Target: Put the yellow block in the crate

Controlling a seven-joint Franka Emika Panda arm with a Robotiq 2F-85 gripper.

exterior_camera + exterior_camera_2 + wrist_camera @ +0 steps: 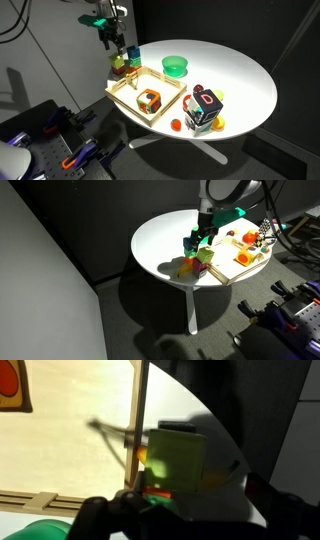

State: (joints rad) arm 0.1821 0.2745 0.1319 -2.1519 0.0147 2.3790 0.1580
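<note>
The black pincer [117,42] hangs in the upper left of an exterior view with its fingers apart, holding nothing, just above a small cluster of coloured blocks. The small yellow cube [186,268] lies in this cluster on the round white bench [240,80], beside a green block [205,254] and just outside the shallow light wooden crate [131,103].
</note>
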